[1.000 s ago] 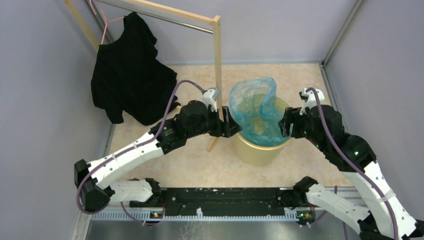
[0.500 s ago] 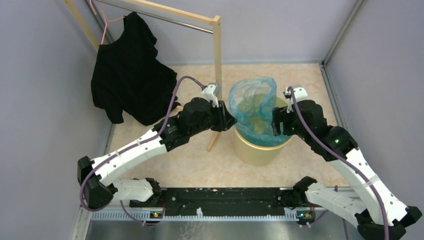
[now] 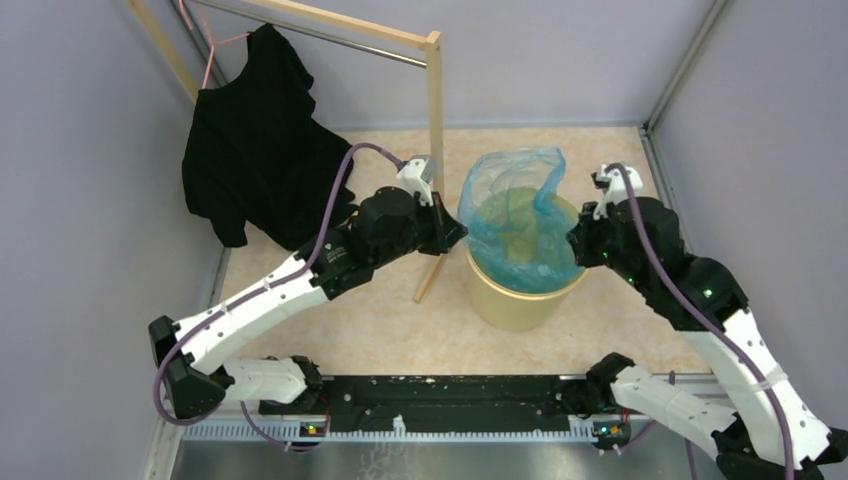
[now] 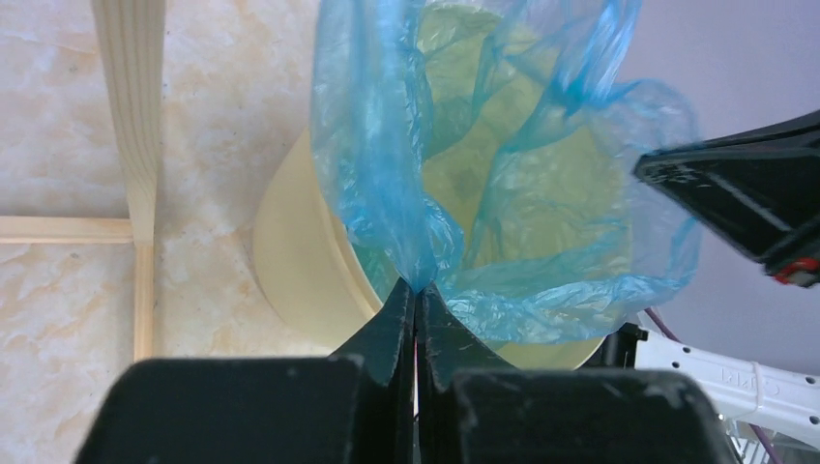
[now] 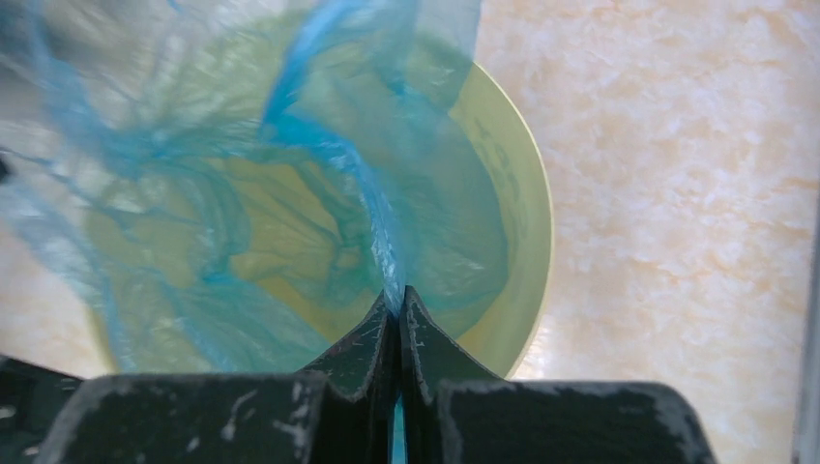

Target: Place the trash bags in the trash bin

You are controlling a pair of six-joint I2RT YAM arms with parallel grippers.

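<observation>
A thin blue see-through trash bag sits in the mouth of the pale yellow trash bin, its top standing open above the rim. My left gripper is at the bin's left side, shut on the bag's left edge. At the bin's right side my right gripper is shut on the bag's right edge. In the right wrist view the bag lines the inside of the bin. The left wrist view shows the bin's outer wall below the bag.
A wooden rack post stands just left of the bin, close to my left wrist. A black garment hangs from the rack at the back left. Grey walls enclose the beige floor on three sides.
Both grippers have closed on the bag's edges. The right gripper pulled its edge rightward, stretching the bag's mouth wider over the bin. The left gripper shifted slightly upward.
</observation>
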